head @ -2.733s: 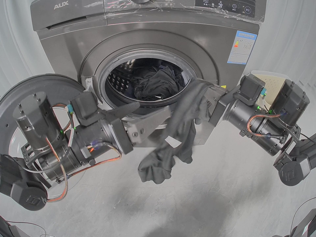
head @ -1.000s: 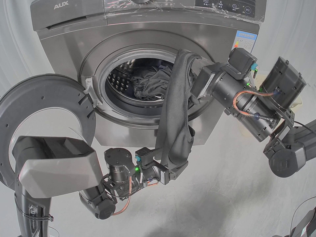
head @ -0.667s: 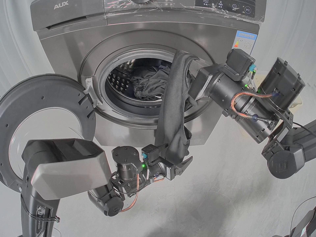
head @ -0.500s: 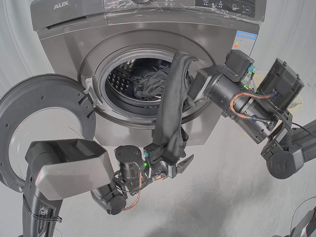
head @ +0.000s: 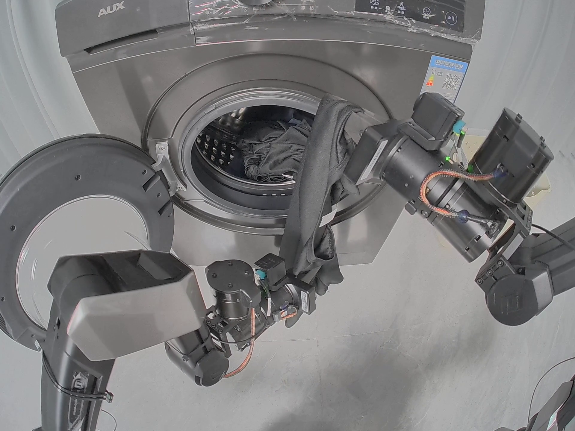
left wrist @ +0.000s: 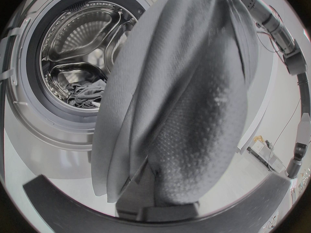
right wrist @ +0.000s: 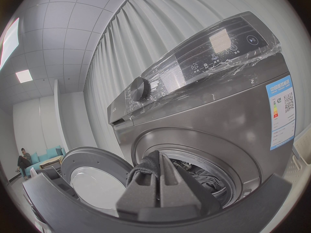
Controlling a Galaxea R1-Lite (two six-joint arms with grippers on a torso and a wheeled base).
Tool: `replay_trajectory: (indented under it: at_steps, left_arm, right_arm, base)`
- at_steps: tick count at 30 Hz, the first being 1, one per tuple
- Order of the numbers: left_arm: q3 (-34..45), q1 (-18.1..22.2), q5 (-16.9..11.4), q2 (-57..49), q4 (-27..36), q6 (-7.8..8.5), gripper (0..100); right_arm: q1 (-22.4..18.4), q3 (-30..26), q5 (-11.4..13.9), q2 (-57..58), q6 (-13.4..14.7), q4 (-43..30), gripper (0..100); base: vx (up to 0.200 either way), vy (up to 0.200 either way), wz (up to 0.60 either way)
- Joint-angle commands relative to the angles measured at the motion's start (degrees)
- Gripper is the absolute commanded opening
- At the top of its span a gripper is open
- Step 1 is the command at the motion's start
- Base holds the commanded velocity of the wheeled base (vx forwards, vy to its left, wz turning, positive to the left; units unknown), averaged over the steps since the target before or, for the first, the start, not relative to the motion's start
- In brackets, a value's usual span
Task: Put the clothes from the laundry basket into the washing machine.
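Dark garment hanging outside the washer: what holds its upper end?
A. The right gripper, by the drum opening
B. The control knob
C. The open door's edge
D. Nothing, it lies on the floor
A: the right gripper is shut on the dark garment at its top fold, beside the washing machine drum opening, the rest hanging down in front.

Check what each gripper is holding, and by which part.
Both hold one dark garment. The right gripper pinches its top end by the washing machine opening; the left gripper appears shut on its hanging bottom end.
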State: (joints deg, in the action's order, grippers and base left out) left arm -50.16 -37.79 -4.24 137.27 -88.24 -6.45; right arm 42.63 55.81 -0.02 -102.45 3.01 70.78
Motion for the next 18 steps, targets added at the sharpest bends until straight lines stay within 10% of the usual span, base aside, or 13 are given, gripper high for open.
replay_trajectory:
  at_steps: [1, 18]
  left_arm:
    - [6.6, 0.3, -0.8, -8.7, -0.2, -0.06, 0]
    - [23.8, 9.0, -2.6, -33.2, -0.2, -0.85, 0]
  right_arm:
    - [-1.1, -0.4, -0.1, 0.8, 0.8, 0.1, 0]
    - [-8.3, -15.3, 0.1, 11.4, 4.8, 0.1, 0]
  base:
    - [0.000, 0.000, 0.00]
    - [0.000, 0.000, 0.00]
